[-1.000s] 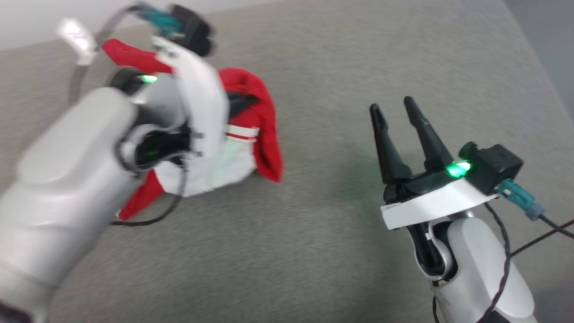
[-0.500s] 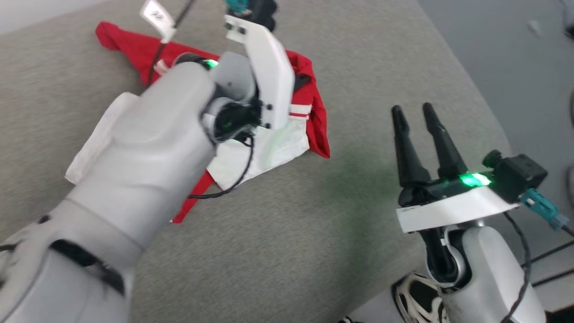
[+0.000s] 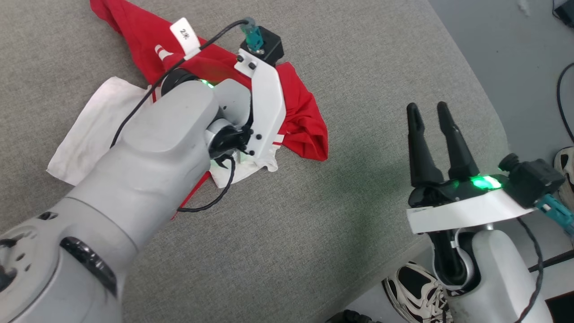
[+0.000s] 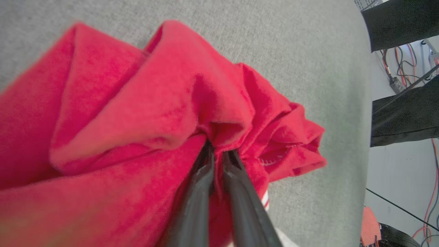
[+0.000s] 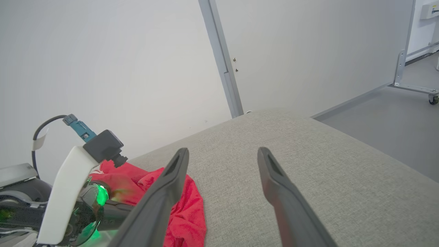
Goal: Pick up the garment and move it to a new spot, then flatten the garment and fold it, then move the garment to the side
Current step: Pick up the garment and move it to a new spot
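Red cloth, bunched and creased, lies toward the far left part of the grey cloth-covered tabletop (image 3: 314, 224). This is the garment (image 3: 305, 130). One white panel (image 3: 85, 134) is spread flat out to the left, and another white piece with striped trim pokes out from under the left wrist. The left pincer (image 4: 216, 149) points down into the red folds. Its two dark fingers are drawn almost together, with a pinch of the red fabric caught at their tips, and the cloth puckers up around that spot. The right pincer (image 3: 427, 107) is well apart from the garment, near the tabletop's right edge, with its fingers spread wide and nothing between them. Beneath that arm, on the floor beside the tabletop, sits a black-and-white shoe (image 3: 415, 291).
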### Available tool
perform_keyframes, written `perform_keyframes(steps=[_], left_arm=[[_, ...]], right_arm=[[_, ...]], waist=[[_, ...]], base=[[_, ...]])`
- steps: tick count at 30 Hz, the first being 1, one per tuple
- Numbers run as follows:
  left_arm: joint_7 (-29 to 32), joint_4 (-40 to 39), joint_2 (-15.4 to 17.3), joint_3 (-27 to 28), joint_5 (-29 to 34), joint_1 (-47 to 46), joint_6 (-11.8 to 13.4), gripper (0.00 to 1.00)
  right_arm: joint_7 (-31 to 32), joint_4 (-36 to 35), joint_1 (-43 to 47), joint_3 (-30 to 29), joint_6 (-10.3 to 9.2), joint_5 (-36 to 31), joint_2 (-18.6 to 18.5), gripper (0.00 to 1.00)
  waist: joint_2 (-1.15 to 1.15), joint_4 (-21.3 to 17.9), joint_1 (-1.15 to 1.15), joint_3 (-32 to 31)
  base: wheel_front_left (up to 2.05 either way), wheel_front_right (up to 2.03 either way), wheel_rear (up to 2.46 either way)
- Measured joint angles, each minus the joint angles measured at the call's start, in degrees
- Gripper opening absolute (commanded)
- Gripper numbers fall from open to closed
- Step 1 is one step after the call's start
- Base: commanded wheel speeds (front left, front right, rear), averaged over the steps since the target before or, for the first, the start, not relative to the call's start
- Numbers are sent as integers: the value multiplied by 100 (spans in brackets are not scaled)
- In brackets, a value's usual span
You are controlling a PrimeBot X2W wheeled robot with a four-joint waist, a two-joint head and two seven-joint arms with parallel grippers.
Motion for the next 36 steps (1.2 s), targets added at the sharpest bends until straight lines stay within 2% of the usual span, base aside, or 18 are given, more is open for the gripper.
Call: perform_keyframes(steps=[3, 4, 5, 6, 10, 13, 18, 19, 22, 24, 26, 35, 36], left_arm=[[-46, -165, 157, -126, -116, -5, -1, 36], [-70, -223, 216, -143, -190, -4, -2, 80], [-94, -260, 282, -142, -280, -4, -1, 96], [-101, -315, 359, -138, -352, -4, -1, 100], [-378, -702, 557, -54, -677, -52, 2, 100], [-702, -1040, 594, 89, -926, -168, 2, 100], [-1385, -1466, 866, 236, -1131, -103, 2, 100], [-1726, -1543, 1013, 260, -1201, 55, 2, 100], [-2026, -1577, 1178, 266, -1229, 316, 2, 100], [-2501, -1588, 1438, 272, -1326, 835, 2, 100], [-2877, -1588, 1562, 285, -1395, 1205, 2, 100], [-4376, -1321, 1827, 334, -1634, 2698, 2, 100], [-4598, -1224, 1829, 343, -1604, 2942, 2, 100]], right_arm=[[0, 44, -34, 119, 0, -4, -1, 100], [0, 69, -65, 174, 0, -19, 0, 100], [0, 93, -118, 227, 0, -32, 2, 100], [0, 114, -179, 285, 0, -47, 0, 100], [0, 244, -277, 346, 0, -223, 7, 100], [0, 343, -308, 324, 0, -471, 2, 100], [0, 527, -351, 257, 0, -985, 9, 100], [0, 615, -351, 197, 0, -1156, 8, 100], [0, 699, -347, 151, 0, -1292, 5, 100], [0, 810, -335, 79, 0, -1497, -21, 100], [0, 871, -277, 16, 0, -1552, -132, 100], [59, 1065, 188, -135, 0, -1617, -706, 100], [116, 1055, 317, -189, 0, -1617, -805, 100]], waist=[[0, 3, 0, -11], [0, 4, 0, -27], [0, 6, 0, -48], [0, 10, 0, -72], [0, 127, 0, -205], [0, 375, 0, -297], [0, 866, 0, -520], [0, 1078, 0, -622], [0, 1296, 0, -727], [0, 1627, 0, -887], [0, 1854, 0, -997], [0, 2896, 0, -1504], [0, 3113, 0, -1618]], base=[[0, 0, 0], [0, 0, 0], [0, 0, 0], [0, 0, 0], [0, 0, 0], [0, 0, 0], [0, 0, 0], [0, 0, 0], [0, 0, 0], [0, 0, 0], [0, 0, 0], [0, 0, 0], [0, 0, 0]])
